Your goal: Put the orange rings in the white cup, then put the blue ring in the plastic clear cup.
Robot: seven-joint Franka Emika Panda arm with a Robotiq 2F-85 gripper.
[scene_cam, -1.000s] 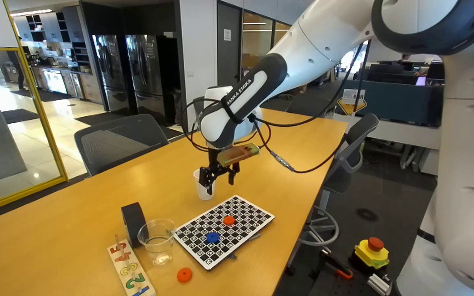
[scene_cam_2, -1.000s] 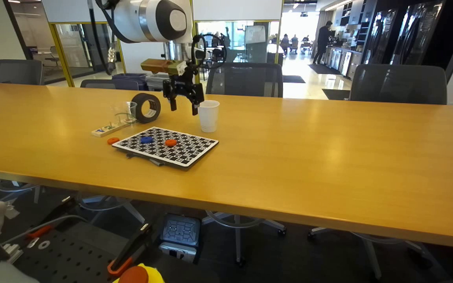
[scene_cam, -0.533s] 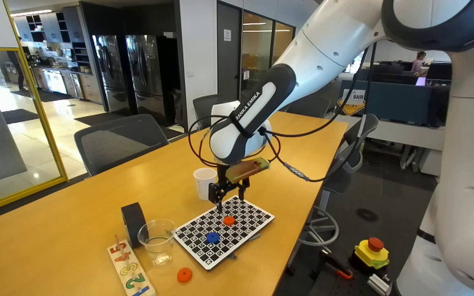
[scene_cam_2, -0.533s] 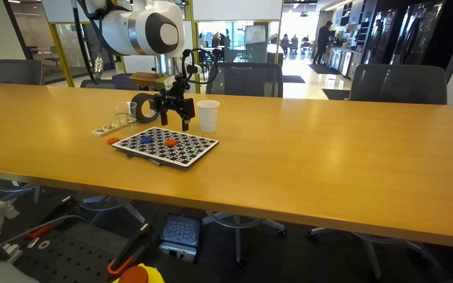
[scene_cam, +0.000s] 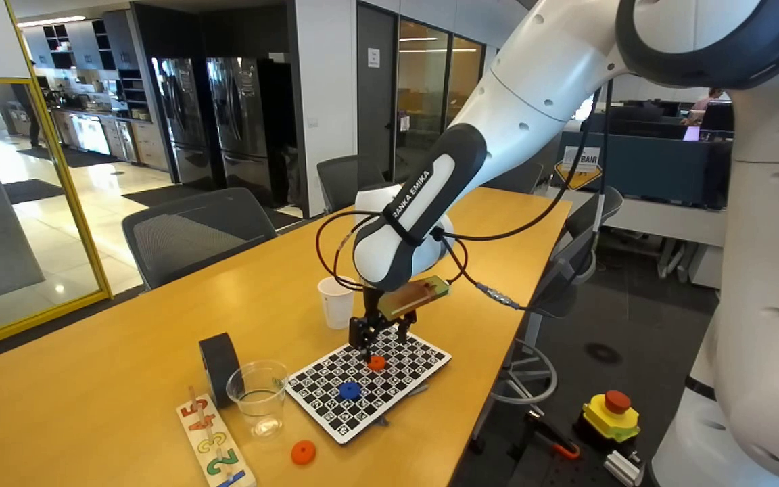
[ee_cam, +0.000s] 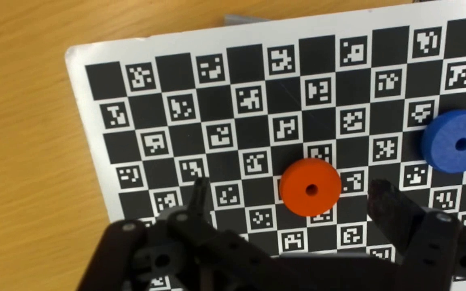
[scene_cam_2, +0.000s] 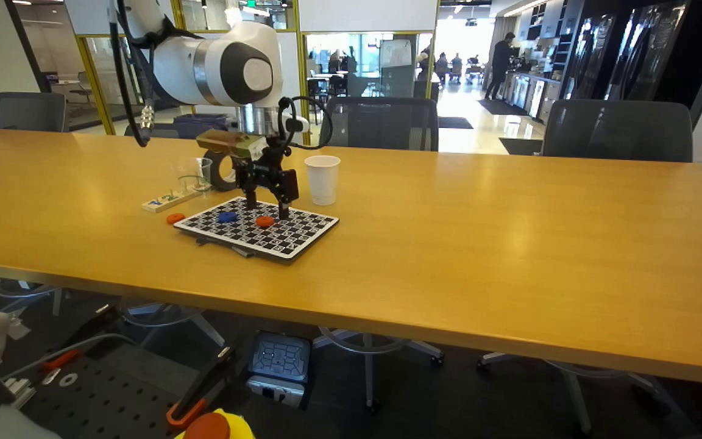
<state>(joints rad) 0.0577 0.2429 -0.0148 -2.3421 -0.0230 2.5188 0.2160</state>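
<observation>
"Checking in: how far along are we?"

"Nothing I can call done. I have the gripper [ee_cam: 290, 186] low over the board [scene_cam: 403, 373], jaws spread, holding nothing; one orange ring [ee_cam: 310, 178] shows between them, on the board; another orange ring [scene_cam: 303, 452] lies just off its end."

"The white cup [scene_cam: 337, 308]?"

"Beside the board, its inside hidden. The blue ring [scene_cam: 349, 390], on the board, I judge also left for the clear cup [scene_cam: 259, 400], near the board's corner."

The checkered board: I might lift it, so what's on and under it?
On top: one orange ring and the blue ring. Grey pieces poke from beneath one edge; the board hides anything else underneath.
</observation>
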